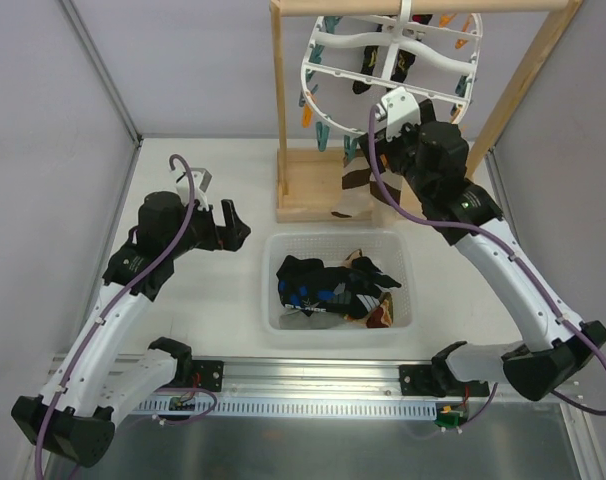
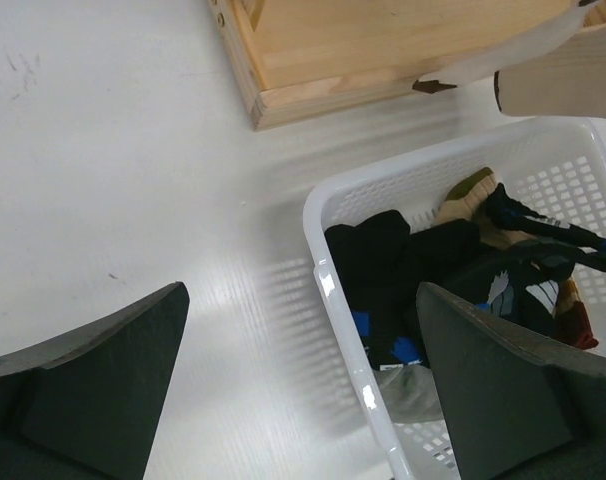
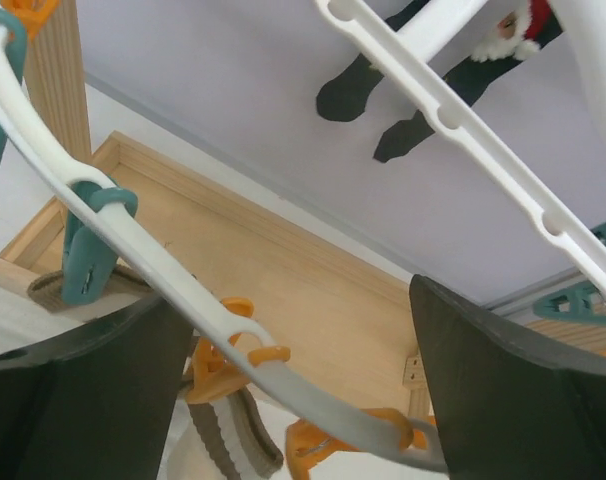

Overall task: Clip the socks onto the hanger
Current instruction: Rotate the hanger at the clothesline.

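Observation:
The white oval hanger [image 1: 393,60] hangs from the wooden stand, with teal and orange clothespins on its rim. Dark socks [image 1: 368,65] hang inside it. A brown-and-cream striped sock [image 1: 355,192] hangs from an orange clothespin [image 3: 215,378] on the near rim. My right gripper [image 1: 375,135] is open at that rim; the hanger ring [image 3: 133,238] crosses between its fingers and the striped sock's cuff [image 3: 233,440] shows just below. My left gripper [image 1: 233,225] is open and empty, high over the table beside the basket's left rim [image 2: 328,285]. Several socks [image 1: 328,288] lie in the basket, black with blue marks [image 2: 383,265].
The white mesh basket [image 1: 283,325] stands at table centre. The wooden stand's base [image 1: 308,185] and post [image 1: 280,90] are behind it; the base also shows in the left wrist view [image 2: 363,50]. A teal clothespin [image 3: 88,250] hangs left of the orange one.

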Robot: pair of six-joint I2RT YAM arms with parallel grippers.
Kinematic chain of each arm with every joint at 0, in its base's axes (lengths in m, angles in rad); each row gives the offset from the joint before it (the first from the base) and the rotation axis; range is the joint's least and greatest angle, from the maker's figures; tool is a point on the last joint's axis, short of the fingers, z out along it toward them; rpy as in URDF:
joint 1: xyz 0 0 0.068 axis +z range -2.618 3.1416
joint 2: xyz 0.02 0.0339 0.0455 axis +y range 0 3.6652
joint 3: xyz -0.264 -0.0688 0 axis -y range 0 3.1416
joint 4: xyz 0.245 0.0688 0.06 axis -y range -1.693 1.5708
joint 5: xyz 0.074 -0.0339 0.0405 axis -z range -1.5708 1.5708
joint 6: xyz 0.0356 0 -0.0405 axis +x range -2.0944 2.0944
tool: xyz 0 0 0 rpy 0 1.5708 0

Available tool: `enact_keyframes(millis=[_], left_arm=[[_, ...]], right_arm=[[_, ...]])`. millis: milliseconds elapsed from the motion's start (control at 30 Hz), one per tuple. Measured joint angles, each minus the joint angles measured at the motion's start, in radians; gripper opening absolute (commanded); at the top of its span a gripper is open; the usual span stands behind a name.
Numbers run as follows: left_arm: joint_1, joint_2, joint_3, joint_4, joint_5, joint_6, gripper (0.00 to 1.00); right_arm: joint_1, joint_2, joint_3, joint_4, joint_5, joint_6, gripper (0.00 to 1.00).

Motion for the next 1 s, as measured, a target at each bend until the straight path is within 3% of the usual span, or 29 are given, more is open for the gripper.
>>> enact_keyframes(millis=[167, 367, 700, 1000], left_arm=[[0.0, 0.058, 0.03, 0.003, 0.053, -0.023, 0.99], [-0.004, 0.119, 0.113, 0.119, 0.175, -0.094, 0.99], [-0.178, 0.408, 0.49, 0.321, 0.215, -0.071, 0.99], [-0.196, 0.638, 0.751, 0.401, 0.179, -0.029, 0.99]], right_arm=[[-0.043, -0.079, -0.051, 0.006, -0.045, -0.001, 0.85], [-0.136, -0.132, -0.099, 0.009, -0.094, 0.005, 0.85], [-0.312, -0.212, -0.101, 0.01, -0.185, 0.047, 0.85], [-0.499, -0.224, -0.101, 0.014, -0.218, 0.118, 0.91]])
